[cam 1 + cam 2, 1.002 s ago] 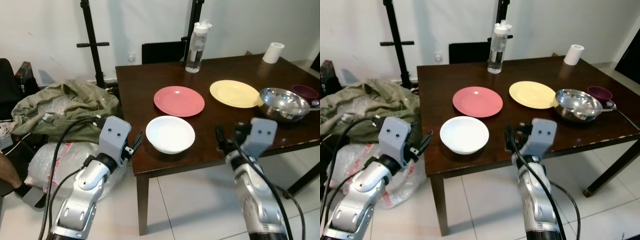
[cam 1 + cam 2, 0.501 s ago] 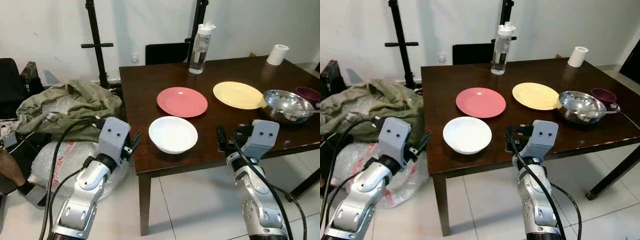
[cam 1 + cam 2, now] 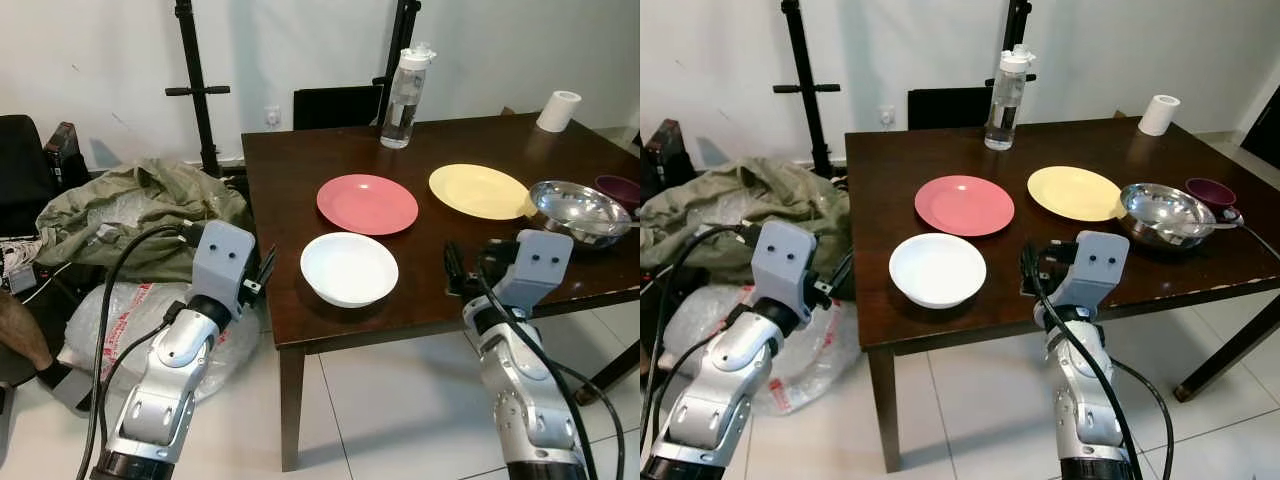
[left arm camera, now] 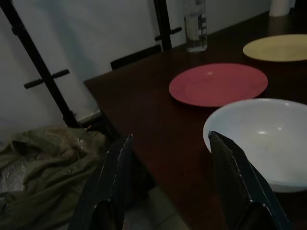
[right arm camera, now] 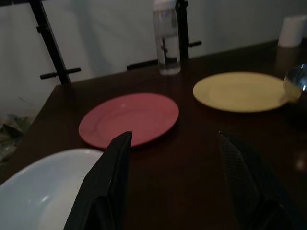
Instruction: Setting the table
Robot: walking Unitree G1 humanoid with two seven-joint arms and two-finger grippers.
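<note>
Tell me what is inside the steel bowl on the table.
The steel bowl shows a shiny bare inner wall with a spoon-like handle lying across its right rim. Its bottom is hidden by the near wall. A small maroon bowl sits just behind it.

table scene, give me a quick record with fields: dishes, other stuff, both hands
surface: dark wooden table
dishes: white bowl nearest the front edge; red plate behind it; yellow plate to the red plate's right; steel bowl and small maroon bowl at the right end
other: water bottle and paper roll along the far edge
left hand: open, empty, off the table's left front corner
right hand: open, empty, at the front edge right of the white bowl
</note>
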